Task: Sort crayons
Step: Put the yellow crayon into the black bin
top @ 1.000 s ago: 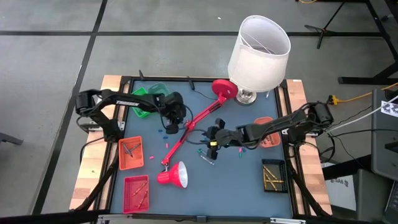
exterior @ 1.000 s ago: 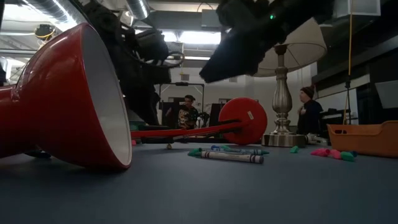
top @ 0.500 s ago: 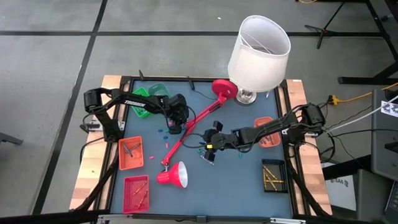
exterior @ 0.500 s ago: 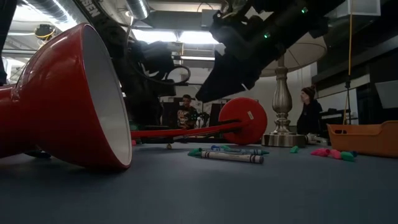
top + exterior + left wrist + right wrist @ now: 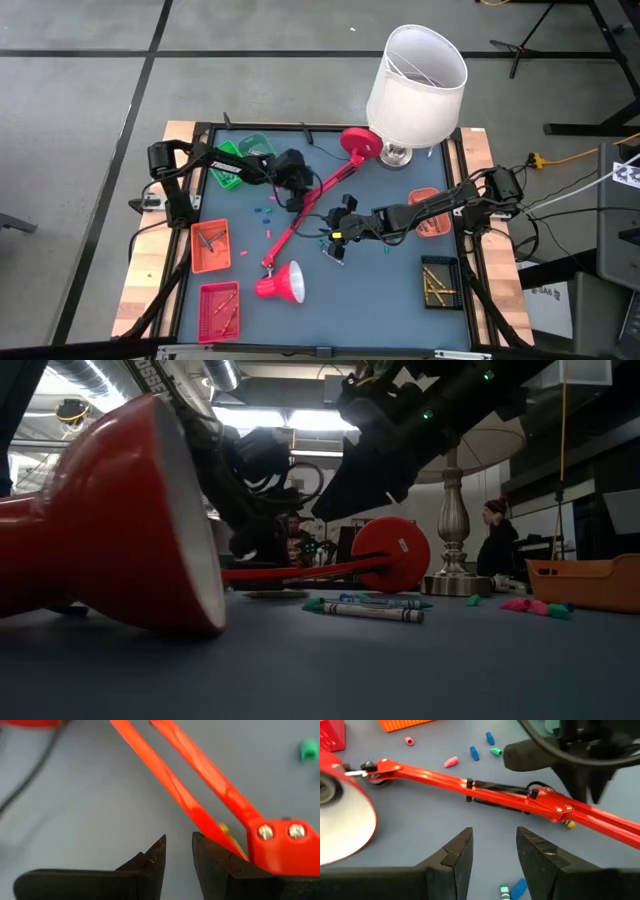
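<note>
Crayons lie scattered on the blue table. A grey one and teal ones (image 5: 368, 608) are at mid-table (image 5: 334, 249), pink and teal bits (image 5: 530, 606) farther right, and small bits (image 5: 262, 211) at the left. My right gripper (image 5: 340, 222) hovers open just above the mid-table crayons (image 5: 512, 890), touching nothing. My left gripper (image 5: 295, 192) is low at the fallen red lamp's arm (image 5: 312, 198), its fingers a narrow gap apart (image 5: 178, 842) with nothing between them. A yellow crayon piece (image 5: 223, 828) lies under the lamp arm. My left gripper lies with the outer side of one finger (image 5: 212, 860) against the red lamp's arm (image 5: 200, 822), close to the screwed joint (image 5: 277, 832). The fingers come down slanting from the table's left. The lamp lies on the table.
The red lamp lies across the middle with its base (image 5: 360, 142) far and its shade (image 5: 280, 285) near. A white-shaded lamp (image 5: 415, 80) stands far right. There are green (image 5: 235, 160), orange (image 5: 210, 245), red (image 5: 218, 308), orange (image 5: 430, 212) and black (image 5: 437, 282) trays. People (image 5: 497, 540) are beyond the table.
My left gripper has gone toward the table's right and far side, onto the red lamp's arm. The lamp has shifted, and its shade at the near end has turned on the table. My right gripper has moved a little toward the left, then held still.
</note>
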Tool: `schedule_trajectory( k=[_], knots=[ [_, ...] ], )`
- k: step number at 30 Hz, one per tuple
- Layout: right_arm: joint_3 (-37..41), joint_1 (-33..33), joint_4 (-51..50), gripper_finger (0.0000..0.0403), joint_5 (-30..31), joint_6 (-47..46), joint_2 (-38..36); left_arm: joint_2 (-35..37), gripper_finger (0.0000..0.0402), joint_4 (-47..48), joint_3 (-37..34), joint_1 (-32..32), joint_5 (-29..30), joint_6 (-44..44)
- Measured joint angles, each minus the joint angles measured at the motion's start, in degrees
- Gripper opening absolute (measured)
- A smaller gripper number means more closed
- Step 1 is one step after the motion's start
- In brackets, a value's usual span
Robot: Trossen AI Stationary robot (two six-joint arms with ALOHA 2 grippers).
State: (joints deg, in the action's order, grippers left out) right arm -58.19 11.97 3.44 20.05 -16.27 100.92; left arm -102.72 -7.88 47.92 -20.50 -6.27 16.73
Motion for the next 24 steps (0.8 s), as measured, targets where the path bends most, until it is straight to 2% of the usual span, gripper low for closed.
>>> schedule_trajectory(
  k=[6,15,24],
  knots=[
    [0.00,0.00,-0.10,0.0150,-0.02,0.02,0.00,0.00,0.0085,-1.94,0.00,0.02,0.58,-0.05],
    [0.00,0.00,-0.46,0.0150,0.01,0.02,-0.01,0.12,0.0085,6.97,0.11,0.05,3.99,-1.40],
    [0.03,-2.34,-1.93,0.0150,-0.13,0.06,1.96,5.56,0.0085,13.64,0.02,0.03,3.84,-3.06]
  ],
)
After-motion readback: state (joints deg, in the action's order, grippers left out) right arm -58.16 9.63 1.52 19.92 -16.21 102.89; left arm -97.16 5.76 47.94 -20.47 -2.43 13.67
